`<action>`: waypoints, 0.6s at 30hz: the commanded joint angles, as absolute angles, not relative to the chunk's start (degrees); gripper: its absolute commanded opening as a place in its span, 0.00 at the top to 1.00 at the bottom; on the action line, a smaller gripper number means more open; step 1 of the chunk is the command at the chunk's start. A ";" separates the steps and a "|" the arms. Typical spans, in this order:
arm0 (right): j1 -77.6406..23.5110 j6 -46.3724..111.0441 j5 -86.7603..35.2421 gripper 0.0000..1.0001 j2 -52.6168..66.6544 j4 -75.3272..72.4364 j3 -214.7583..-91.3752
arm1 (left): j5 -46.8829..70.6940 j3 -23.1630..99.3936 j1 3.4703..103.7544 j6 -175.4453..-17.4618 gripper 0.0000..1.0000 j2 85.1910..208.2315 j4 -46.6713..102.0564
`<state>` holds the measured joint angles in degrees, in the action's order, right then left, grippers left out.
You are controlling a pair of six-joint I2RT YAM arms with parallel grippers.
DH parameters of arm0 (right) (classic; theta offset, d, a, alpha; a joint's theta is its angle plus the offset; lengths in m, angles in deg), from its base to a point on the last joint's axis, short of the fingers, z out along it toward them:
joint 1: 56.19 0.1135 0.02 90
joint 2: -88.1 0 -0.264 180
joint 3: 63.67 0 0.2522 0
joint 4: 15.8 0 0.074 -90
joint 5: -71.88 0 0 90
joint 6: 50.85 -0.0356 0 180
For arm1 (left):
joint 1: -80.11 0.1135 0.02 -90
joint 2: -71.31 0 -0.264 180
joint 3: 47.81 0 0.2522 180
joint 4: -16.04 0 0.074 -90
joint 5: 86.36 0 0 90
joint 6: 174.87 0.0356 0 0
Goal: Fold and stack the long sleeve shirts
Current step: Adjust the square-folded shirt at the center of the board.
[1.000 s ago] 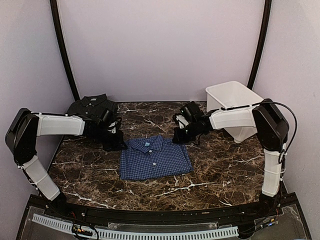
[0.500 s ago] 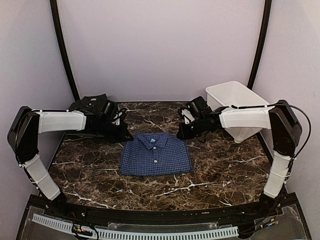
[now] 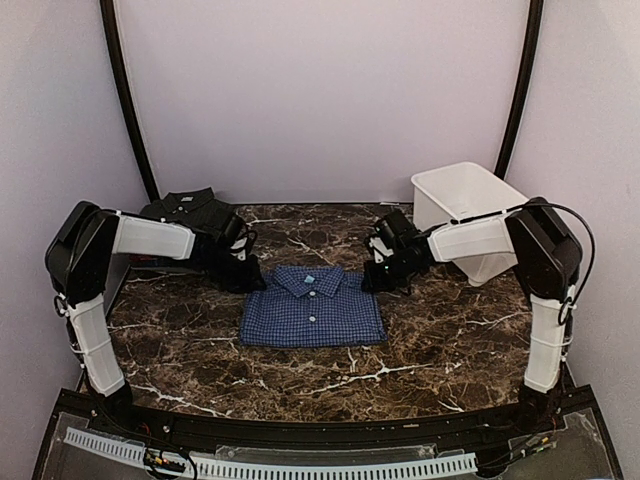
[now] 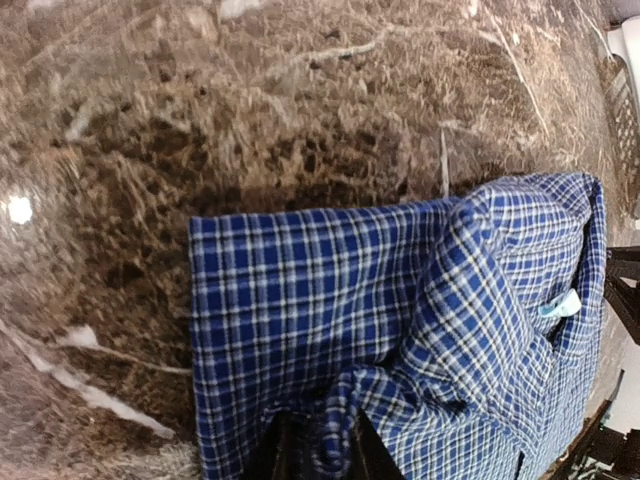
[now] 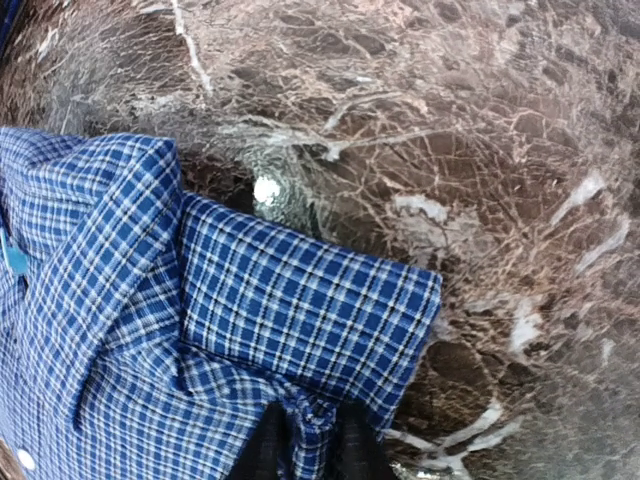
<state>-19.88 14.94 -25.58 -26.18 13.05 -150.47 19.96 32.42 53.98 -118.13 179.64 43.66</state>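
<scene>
Two blue shirt (image 3: 312, 315) shoulders being released: left tool (image 4: 315, 445), right tool (image 5: 305, 435).

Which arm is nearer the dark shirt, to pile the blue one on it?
Probably left. The left pincer releases the blue shirt right beside the dark shirt; the right pincer releases its far side.

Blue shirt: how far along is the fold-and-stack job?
Done: blue shirt lies folded at centre; dark shirt looks folded rear left. In hand: left end effector and right end effector each release a collar-side corner of the blue one. Left: stacking the two.
</scene>
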 commanded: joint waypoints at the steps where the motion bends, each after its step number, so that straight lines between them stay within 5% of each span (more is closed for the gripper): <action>1: -20.35 15.41 -21.88 0.70 -24.66 15.12 -154.13 | 10.51 35.90 54.97 -118.01 0.71 177.17 49.27; 4: -20.26 15.66 -18.93 0.57 -21.93 17.89 -154.60 | 7.21 36.85 55.06 -117.82 0.58 174.76 51.65; 8: -18.78 15.19 -16.38 0.56 -17.55 19.82 -154.69 | 4.38 37.81 55.02 -117.74 0.55 170.04 54.23; 18: -14.00 12.99 -24.21 0.63 -20.20 16.02 -156.08 | 13.56 35.62 50.37 -119.03 0.80 167.17 50.23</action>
<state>-14.39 14.55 -20.27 -17.87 18.54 -154.77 8.77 36.12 51.71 -118.61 166.13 50.83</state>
